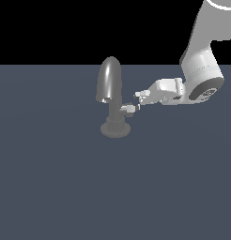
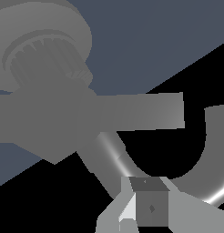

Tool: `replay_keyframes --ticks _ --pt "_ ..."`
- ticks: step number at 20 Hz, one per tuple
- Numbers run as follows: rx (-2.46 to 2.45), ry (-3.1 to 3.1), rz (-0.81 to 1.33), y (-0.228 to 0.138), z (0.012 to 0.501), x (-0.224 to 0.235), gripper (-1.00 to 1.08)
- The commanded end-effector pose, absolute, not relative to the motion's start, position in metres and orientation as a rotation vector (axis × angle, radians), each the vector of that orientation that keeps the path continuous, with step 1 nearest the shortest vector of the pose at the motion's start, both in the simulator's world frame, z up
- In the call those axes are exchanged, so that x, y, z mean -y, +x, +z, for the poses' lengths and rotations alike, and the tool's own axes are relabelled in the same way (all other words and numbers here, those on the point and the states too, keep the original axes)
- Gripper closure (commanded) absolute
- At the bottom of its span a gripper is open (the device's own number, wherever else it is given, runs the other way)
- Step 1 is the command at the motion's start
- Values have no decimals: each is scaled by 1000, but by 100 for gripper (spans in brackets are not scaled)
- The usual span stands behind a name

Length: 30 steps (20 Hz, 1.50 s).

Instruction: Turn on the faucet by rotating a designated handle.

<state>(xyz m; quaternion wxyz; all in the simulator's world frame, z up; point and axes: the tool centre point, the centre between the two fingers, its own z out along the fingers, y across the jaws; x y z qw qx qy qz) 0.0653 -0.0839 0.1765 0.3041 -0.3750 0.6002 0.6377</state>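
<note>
Beside the faucet [image 1: 110, 89] handle [image 1: 127, 108] (stubby) hovers the hand [image 1: 141, 99]

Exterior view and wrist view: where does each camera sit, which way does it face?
Exterior view: off the arm, looking slightly down across the dark floor at the faucet; the arm and gripper reach in from the exterior view's right toward the handle.
Wrist view: on the wrist, very close, facing the faucet's ribbed base, handle and curved spout; only a gripper fingertip shows.
Shared: faucet, handle, gripper.
</note>
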Motion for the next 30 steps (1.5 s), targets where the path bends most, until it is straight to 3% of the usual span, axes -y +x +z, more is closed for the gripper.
replay_keyframes --ticks 1,20,22,30 --pt "-1591 -989 1690 65 176 84 108" --pt "-1590 -989 1690 22 138 88 108" --pt "-1571 -1016 1662 33 157 87 108" --pt "-1584 -998 1681 23 102 88 108"
